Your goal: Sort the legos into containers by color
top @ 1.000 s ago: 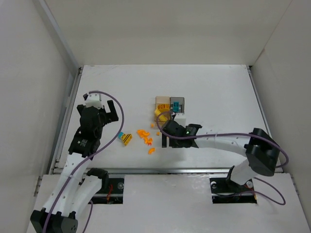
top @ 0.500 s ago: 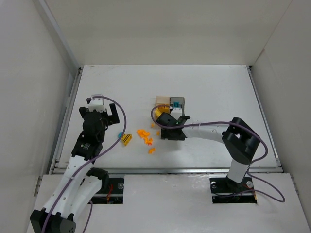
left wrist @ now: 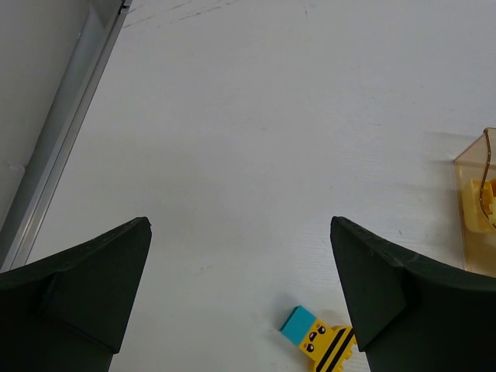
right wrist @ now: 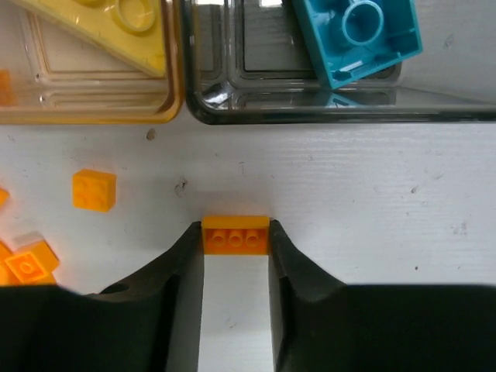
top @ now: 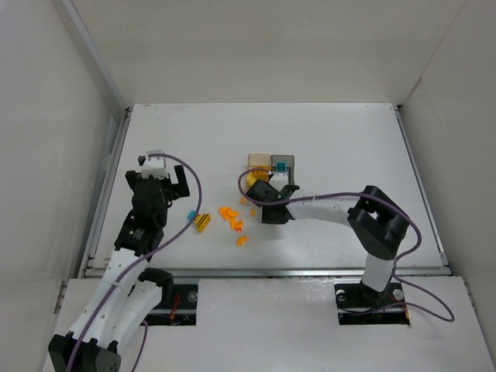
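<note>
from above: a matte white desk (top: 333, 139) boxed in by pale walls (top: 46, 155); small glossy loose orange bricks (top: 231, 218) lie scattered between the arms, with the amber bin (top: 259, 161) and grey bin (top: 284, 164) side by side. left wrist: the left hand (left wrist: 239, 225) gapes wide, a black-striped yellow brick (left wrist: 332, 350) touching a small teal block (left wrist: 297, 324) by its right finger. right wrist: the right hand (right wrist: 235, 246) pinches a studded orange brick (right wrist: 235, 232) on the desk just before the bins; a yellow piece (right wrist: 116, 23) lies in the translucent amber bin, a hollow teal brick (right wrist: 360, 35) in the grey.

White table (top: 341, 139), plain pale walls (top: 46, 116)
</note>
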Controlling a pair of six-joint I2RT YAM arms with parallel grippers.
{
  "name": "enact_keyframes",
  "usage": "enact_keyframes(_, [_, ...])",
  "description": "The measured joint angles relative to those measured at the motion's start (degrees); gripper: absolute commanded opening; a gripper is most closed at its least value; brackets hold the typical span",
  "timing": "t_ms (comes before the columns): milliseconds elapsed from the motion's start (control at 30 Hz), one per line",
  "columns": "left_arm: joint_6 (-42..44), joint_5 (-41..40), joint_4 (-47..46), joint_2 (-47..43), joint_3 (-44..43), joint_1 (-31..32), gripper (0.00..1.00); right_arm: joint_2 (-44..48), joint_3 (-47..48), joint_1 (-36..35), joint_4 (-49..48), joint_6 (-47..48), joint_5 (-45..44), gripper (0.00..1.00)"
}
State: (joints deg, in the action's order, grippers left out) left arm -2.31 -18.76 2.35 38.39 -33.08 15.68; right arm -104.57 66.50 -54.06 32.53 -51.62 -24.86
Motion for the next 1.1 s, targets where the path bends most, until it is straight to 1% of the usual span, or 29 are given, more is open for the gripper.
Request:
enact_keyframes(100, [0.1,-0.1,0.0,0.0,0.0,0.0,1.0,0.0,0.0,0.0,-0.2,0.2,0.0,0.0])
enact_keyframes(200, [0.2,-0.1,0.0,0.0,0.0,0.0,1.0,0.0,0.1,-0.4,-0.3,1.4,-0.2,0.0])
enact_keyframes(333, [0.3,0.0,0.0,0.0,0.0,0.0,1.0,0.3,2.8,-3.1,0.2,6.9,-1.0,0.0])
enact_keyframes(433, [1.1,0.3,-0.1,0.0,0.2,0.0,1.0,3.8,5.1,-5.3,-0.5,10.1,-1.9,0.0])
enact_keyframes(500, [2.1,0.7,-0.6,0.0,0.7,0.0,1.0,6.5,7.5,-5.4,-0.6,11.5,-2.8,0.0])
enact_keyframes(567, [3.2,1.0,-0.8,0.0,1.4,0.0,1.0,7.6,11.0,-3.8,-1.1,12.5,-3.1,0.0])
enact_keyframes(633, [4.2,1.4,-0.8,0.0,1.9,0.0,0.98,6.8,15.1,-1.3,-1.7,13.8,-3.3,0.0])
enact_keyframes(700, [5.2,1.8,-0.8,0.0,2.0,0.0,0.93,4.8,18.3,1.4,-2.0,15.1,-3.4,0.0])
enact_keyframes(800, [6.1,2.2,-0.9,0.0,2.0,0.0,0.92,0.8,20.9,4.7,-2.1,17.1,-3.1,0.0])
enact_keyframes(900, [6.6,2.4,-0.9,0.1,2.0,0.0,0.92,-2.5,20.9,6.5,-1.6,18.4,-2.0,0.03])
enact_keyframes(1033, [6.9,2.9,-0.9,0.3,2.0,0.0,0.94,-4.3,20.9,7.6,-1.3,20.4,-0.1,0.18])
enact_keyframes(1067, [6.9,2.9,-0.9,0.4,2.0,0.0,0.95,-4.3,20.9,7.7,-1.4,20.9,0.2,0.24])
enact_keyframes(1100, [7.0,3.0,-0.9,0.5,2.0,0.0,0.97,-4.3,20.9,7.7,-1.4,21.5,0.5,0.27])
